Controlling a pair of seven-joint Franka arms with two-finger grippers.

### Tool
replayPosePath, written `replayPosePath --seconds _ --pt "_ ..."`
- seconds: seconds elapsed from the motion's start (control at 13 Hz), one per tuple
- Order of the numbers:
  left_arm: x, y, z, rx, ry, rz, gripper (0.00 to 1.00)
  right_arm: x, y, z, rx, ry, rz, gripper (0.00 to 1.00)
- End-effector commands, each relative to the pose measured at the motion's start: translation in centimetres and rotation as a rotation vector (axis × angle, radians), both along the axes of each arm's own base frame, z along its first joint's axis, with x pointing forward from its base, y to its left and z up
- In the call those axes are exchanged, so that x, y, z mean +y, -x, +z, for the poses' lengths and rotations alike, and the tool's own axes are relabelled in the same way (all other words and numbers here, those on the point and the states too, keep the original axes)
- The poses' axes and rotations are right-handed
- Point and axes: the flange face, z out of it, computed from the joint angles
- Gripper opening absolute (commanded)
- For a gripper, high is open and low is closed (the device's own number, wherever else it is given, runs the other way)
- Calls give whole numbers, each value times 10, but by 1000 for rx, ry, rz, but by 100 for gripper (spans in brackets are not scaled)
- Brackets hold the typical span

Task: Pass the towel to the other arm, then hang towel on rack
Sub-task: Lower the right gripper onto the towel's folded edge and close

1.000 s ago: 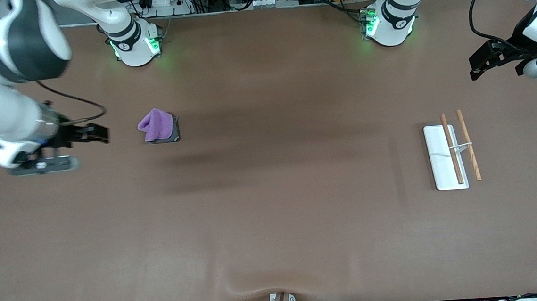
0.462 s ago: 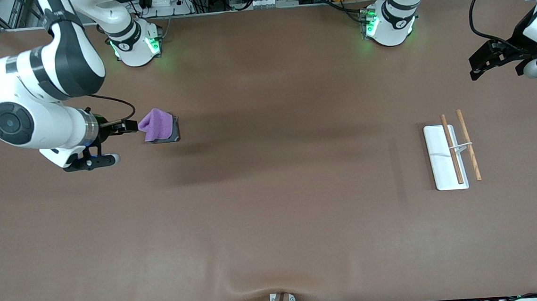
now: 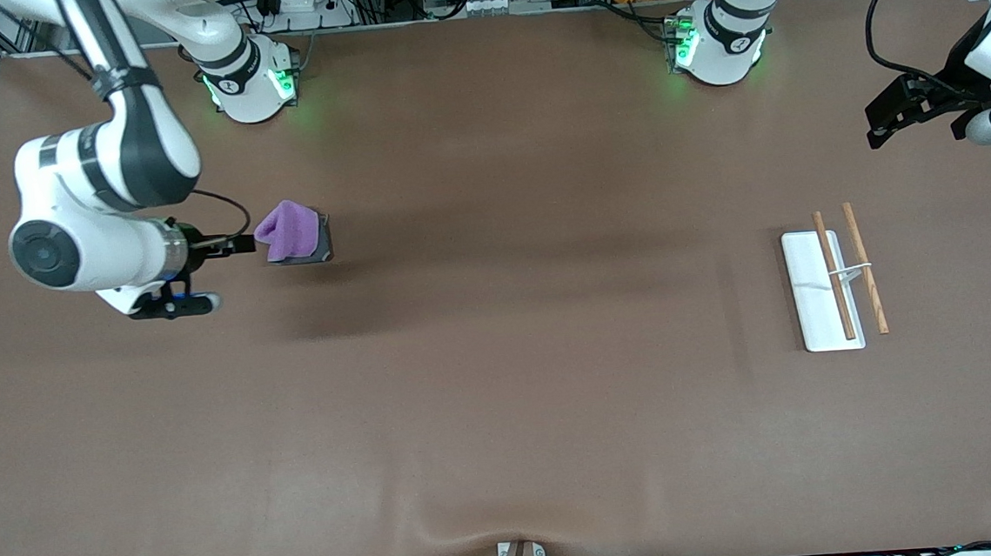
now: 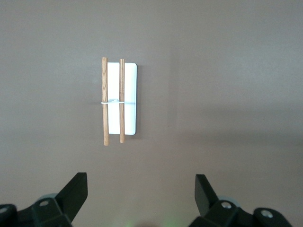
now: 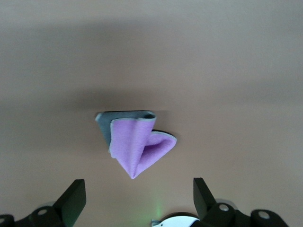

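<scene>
Towel (image 3: pixel 287 231) lies bunched on the tabletop (image 3: pixel 504 399) toward the right arm's end, well apart from the rack (image 3: pixel 834 286). The right gripper (image 3: pixel 236 243), fingers spread and empty, is still well above and short of its raised fold; closing now would capture nothing. The left gripper (image 3: pixel 902 110) waits, fingers spread, holding nothing.

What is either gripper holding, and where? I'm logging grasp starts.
Nothing. The open right gripper is still well above and short of the folded purple towel, not touching it; the open left gripper waits above the wooden-rod rack.
</scene>
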Motion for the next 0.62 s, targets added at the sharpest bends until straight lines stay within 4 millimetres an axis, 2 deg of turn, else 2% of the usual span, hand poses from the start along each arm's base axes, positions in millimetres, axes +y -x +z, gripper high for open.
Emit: replayPosePath --seconds 0.0,0.31,0.46,0.54 --pt "1 1 1 8 16 -14 100 -21 6 -16 19 -72 -97 100" --pt "1 0 -1 11 16 -16 100 -49 -6 -63 8 -82 -203 100" --pt "1 0 -1 11 16 -16 100 -52 -4 -79 23 -80 -215 100" --pt "1 0 -1 11 16 -16 100 -51 -1 -94 40 -97 -240 100"
